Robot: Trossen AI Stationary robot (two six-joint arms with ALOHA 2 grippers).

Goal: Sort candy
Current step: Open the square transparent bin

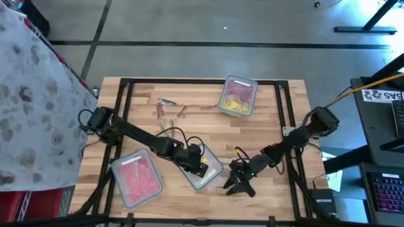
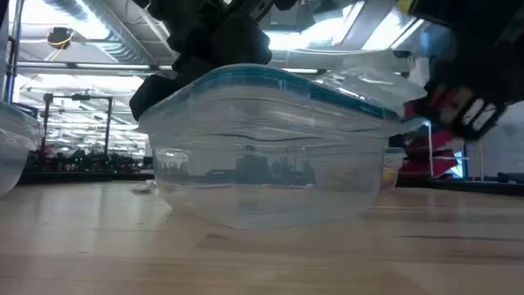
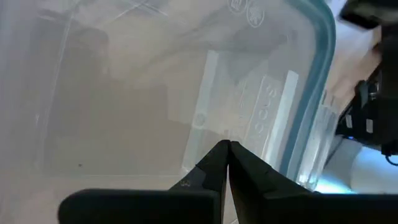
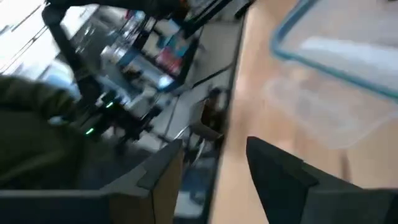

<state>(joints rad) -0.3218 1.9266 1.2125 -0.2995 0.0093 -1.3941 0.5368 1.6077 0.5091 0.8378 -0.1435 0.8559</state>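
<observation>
An empty clear container with a teal rim (image 1: 211, 173) (image 2: 270, 147) stands near the table's front middle. My left gripper (image 1: 201, 162) (image 3: 227, 147) is shut and points down into it, with nothing visible between the fingertips. My right gripper (image 1: 235, 183) (image 4: 214, 162) is open, low over the wood just right of that container (image 4: 336, 56), holding nothing. A few loose pieces of candy (image 1: 169, 108) lie on the wood at the far left. More candy fills two other containers. My left gripper has its shut fingertips (image 3: 217, 158) over the inside of the clear container (image 3: 124, 93), coming from above. Whether they touch its floor or wall I cannot tell.
A container of red candy (image 1: 120, 167) stands at the near left. A container of yellow and red candy (image 1: 222, 104) stands at the far middle. A black frame (image 1: 189, 81) borders the wooden top. Bare wood lies between the far container and the grippers.
</observation>
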